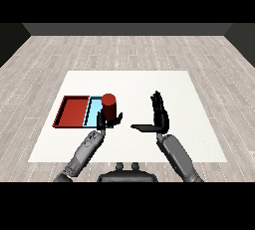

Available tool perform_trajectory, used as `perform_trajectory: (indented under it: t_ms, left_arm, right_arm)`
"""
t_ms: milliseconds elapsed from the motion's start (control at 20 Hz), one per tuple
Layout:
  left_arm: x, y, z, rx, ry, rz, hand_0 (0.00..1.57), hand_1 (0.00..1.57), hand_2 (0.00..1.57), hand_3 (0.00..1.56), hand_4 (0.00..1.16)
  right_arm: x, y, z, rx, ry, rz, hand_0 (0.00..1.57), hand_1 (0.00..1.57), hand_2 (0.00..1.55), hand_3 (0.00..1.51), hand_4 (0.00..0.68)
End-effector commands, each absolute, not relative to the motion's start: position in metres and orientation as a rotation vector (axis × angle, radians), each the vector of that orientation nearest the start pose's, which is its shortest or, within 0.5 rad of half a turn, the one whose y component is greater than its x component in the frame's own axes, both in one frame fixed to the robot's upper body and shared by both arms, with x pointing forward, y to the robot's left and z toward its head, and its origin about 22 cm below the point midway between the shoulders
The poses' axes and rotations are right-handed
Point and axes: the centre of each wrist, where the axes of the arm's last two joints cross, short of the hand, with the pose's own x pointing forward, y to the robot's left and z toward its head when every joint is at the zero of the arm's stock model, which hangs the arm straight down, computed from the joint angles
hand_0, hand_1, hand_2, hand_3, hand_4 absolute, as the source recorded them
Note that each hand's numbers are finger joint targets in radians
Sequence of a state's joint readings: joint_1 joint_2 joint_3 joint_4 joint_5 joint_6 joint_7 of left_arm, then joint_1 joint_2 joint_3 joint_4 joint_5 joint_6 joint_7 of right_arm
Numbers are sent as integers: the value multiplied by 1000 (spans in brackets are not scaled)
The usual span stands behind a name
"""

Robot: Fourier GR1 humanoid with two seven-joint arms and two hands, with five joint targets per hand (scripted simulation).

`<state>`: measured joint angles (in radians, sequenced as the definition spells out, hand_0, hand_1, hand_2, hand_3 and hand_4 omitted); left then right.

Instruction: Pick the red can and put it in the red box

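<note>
The left hand [105,121] has the red can [109,106], fingers [100,120] curled round its lower body with the thumb out on the other side, and the can stands upright, long axis vertical, rising clear above the hand. It sits at the light blue tray [92,112], over that tray's right end, toward the left edge of the white surface [189,99]; whether its base rests on anything or is lifted I cannot tell from this angle. Now here's the relation that matters: the red tray [73,111] lies directly to the left of the can, touching the blue tray side by side, so the goal is one tray across. By my reading the carry has to go leftward over the blue tray and past the shared rims before the can comes down. The left hand is plainly the nearer one and already has the job. The right hand [159,114] is well apart toward the middle of the surface, fingers straight and pointing toward the far edge, thumb stuck out to the left, holding nothing. The surface is a plain white square carrying only the two trays and the can, set on a pale grey plank floor [129,50] with a dark wall [127,29] behind.
</note>
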<state>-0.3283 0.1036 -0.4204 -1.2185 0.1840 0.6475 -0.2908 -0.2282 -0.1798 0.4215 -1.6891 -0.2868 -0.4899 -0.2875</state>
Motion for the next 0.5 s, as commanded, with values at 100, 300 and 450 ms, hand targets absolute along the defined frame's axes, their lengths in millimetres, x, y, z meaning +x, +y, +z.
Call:
perform_trajectory:
  t_ms: [100, 300, 450]
  left_arm:
    - [301, 207, -6, 428, -1800, -43, 1571, 1571, 1564, 1467, 1123]
    - [319, 265, 5, 561, -1728, -45, 1571, 1571, 1549, 1459, 1120]
    - [326, 292, 5, 611, -1679, -19, 1571, 1571, 1555, 1462, 1091]
  right_arm:
    - [233, -218, 51, 13, -1980, -143, 0, 0, 0, 0, 0]
    - [210, -231, 24, -57, -1938, -139, 0, 0, 0, 0, 0]
    - [229, -253, 30, -103, -1934, -145, 0, 0, 0, 0, 0]
